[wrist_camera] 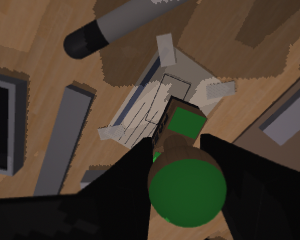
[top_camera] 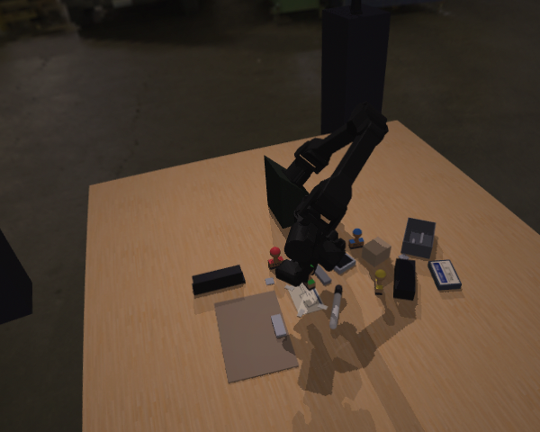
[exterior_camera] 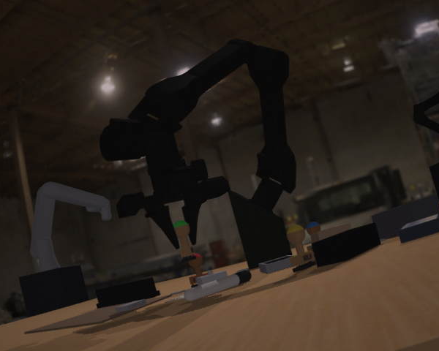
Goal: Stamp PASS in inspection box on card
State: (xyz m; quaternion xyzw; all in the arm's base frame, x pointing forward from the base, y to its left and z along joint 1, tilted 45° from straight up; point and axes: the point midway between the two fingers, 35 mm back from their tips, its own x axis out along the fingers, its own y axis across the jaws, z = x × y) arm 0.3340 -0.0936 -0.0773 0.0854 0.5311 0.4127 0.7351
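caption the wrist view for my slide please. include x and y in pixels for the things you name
Black fingers grip a green-topped stamp (wrist_camera: 187,192) above a taped-down card (wrist_camera: 140,107), with a dark-capped marker (wrist_camera: 135,20) lying nearby.

Here's the bench top (top_camera: 158,232) (exterior_camera: 325,298), smooth wood with fine pale grain running through it. Over it, the stamp with the green cap (exterior_camera: 183,241) (wrist_camera: 187,192) shows a wooden-looking handle under a smooth, matt green knob. Just below that stamp sits the card (top_camera: 304,299) (wrist_camera: 185,96), flat, papery and matt, its tape strips (wrist_camera: 165,50) slightly translucent! Beside the card, the marker (top_camera: 336,308) (exterior_camera: 216,286) (wrist_camera: 135,22) looks like smooth plastic, and the gripper (exterior_camera: 185,243) (wrist_camera: 175,143) above it is dull, matt black.
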